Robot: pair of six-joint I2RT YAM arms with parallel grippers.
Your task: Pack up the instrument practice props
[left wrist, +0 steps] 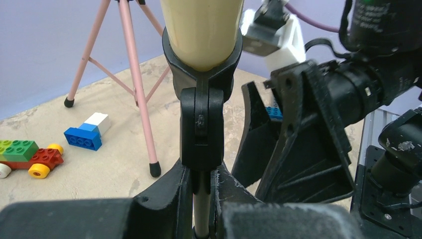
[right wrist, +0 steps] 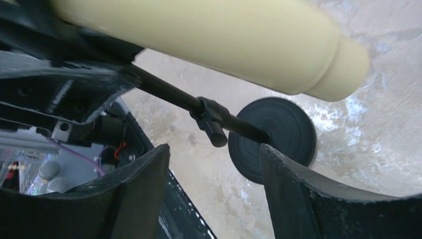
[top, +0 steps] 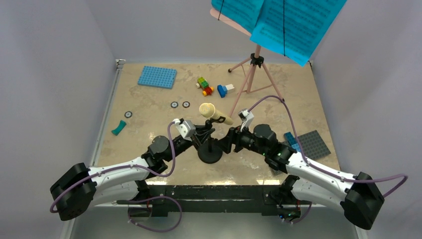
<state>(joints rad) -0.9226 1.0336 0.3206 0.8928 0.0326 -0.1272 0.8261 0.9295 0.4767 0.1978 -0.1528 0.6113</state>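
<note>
Along the far right of the bench [top: 149, 129], the pink tripod music stand [top: 251, 74] is upright on spread legs. Its board carries the cyan sheet-music pages [top: 293, 25], crossed by two dark lines that are probably retaining cords. Neither item is packed yet. Near the front edge, between the two arms, the small black mic stand [top: 210, 155] rests on its round base. The left end effector [left wrist: 201, 185] is clamped on the thin pole just below the clip, apparently to steady the stand so it cannot tip or turn. The right end effector [right wrist: 214, 154] has its fingers apart around the small knob on the pole, below the clip, and touches nothing visible. It seems positioned to grip this knob; the cream toy microphone [top: 214, 113] lies tilted in the clip with its head toward the left. Judged step: turning the knob on the stand's pole. A blue baseplate [top: 157, 76], a grey baseplate [top: 313, 144] and small toy bricks [top: 205, 85] lie well apart from this work
</note>
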